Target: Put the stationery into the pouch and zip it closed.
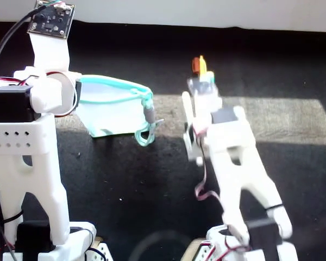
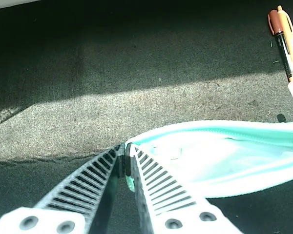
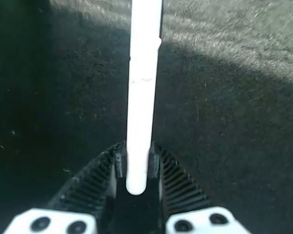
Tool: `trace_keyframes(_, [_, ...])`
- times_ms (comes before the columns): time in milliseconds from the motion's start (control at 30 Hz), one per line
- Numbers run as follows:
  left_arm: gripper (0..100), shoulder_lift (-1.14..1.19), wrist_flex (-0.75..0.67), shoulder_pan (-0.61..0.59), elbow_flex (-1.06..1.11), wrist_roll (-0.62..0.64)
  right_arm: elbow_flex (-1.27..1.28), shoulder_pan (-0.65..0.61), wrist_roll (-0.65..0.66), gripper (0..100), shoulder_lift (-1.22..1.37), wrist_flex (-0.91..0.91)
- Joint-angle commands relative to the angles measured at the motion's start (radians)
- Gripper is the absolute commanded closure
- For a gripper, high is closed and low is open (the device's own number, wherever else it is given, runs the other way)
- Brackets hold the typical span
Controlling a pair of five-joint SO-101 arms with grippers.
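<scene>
- The main risk is that the white pen (image 3: 144,73) misses the mouth of the pouch (image 2: 224,156). The pen is apart from the opening and sticks far out of the jaws, so a small tilt of the wrist would swing its far end a lot.
- The pen could also turn or slip, because the right gripper (image 3: 136,148) holds it near one end only.
- If the pen pushes on the rim, the thin fabric may pull out of the left gripper (image 2: 126,148), and the mouth would collapse.
- The left gripper is pinched narrow on the corner of the pouch's rim. It seems to hold the mouth open, though how wide is hard to judge.
- The right arm is stretched over the dark table (image 1: 152,206) beside the pouch, with its jaws clamped on the pen.
- Three more pieces of stationery lie on the table beyond the pouch, not yet packed.
</scene>
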Motion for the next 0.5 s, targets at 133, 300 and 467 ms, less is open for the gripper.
trace_keyframes(133, [99,0.018,0.012,-0.010,0.031,0.006,0.318,0.002,0.199,99.3,-0.093,-0.073])
trace_keyframes(300, [99,0.016,0.012,-0.010,0.033,0.006,0.328,-0.002,0.206,97.8,-0.093,-0.038])
trace_keyframes(467, [99,0.012,0.012,-0.010,0.038,0.006,0.171,-0.004,0.207,78.9,-0.104,0.165])
